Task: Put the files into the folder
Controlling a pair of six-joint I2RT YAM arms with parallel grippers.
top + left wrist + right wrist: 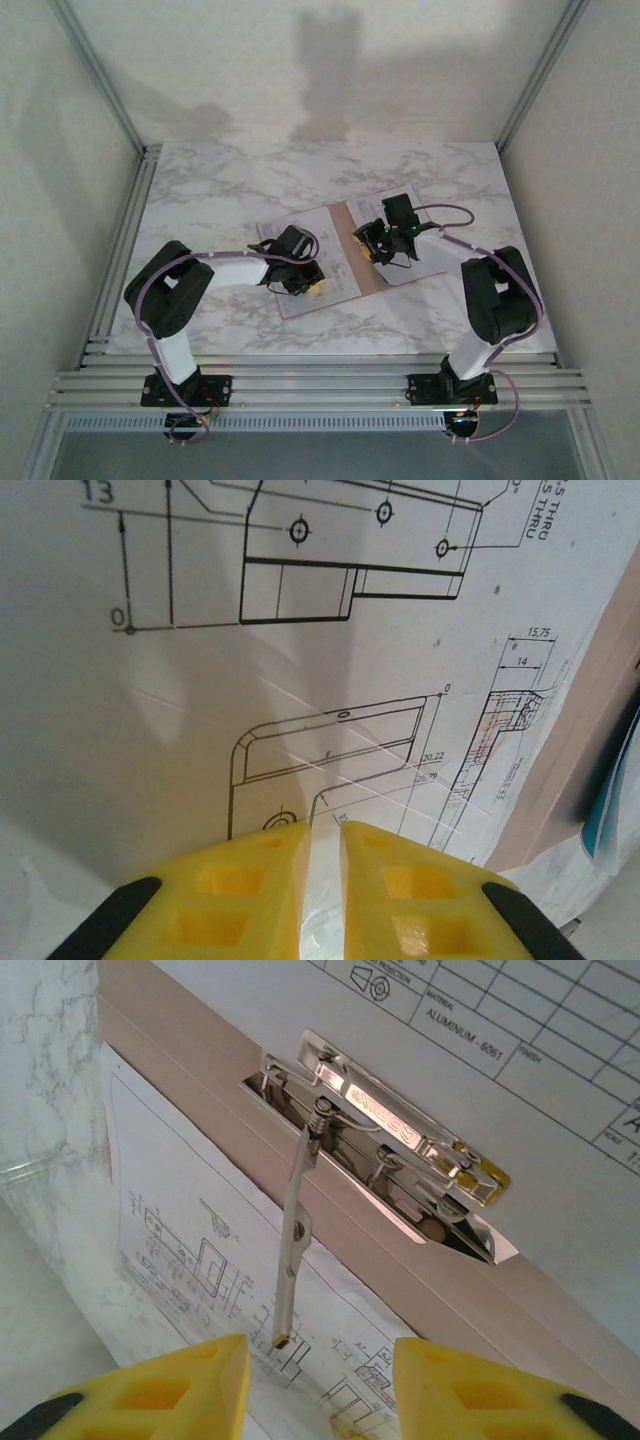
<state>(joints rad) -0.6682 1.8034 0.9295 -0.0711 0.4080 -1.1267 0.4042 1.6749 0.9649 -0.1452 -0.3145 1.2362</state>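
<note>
The pinkish-brown folder (362, 272) lies open on the marble table with the white printed files (320, 225) spread across it. My left gripper (308, 285) is low over the left sheet. In the left wrist view its yellow fingers (325, 827) are shut to a thin slit against a drawing sheet (200, 710), and a blue sheet (605, 810) peeks out at the right past the folder edge (590, 710). My right gripper (368, 245) hovers at the spine. Its fingers (318, 1345) stand open on either side of the raised lever (292, 1250) of the metal clip (380, 1130).
The marble table (230, 180) extends behind and to both sides of the folder. Aluminium frame rails (300, 385) run along the near edge, and pale walls enclose the other three sides. A second sheet with a title block (520, 1020) lies beyond the clip.
</note>
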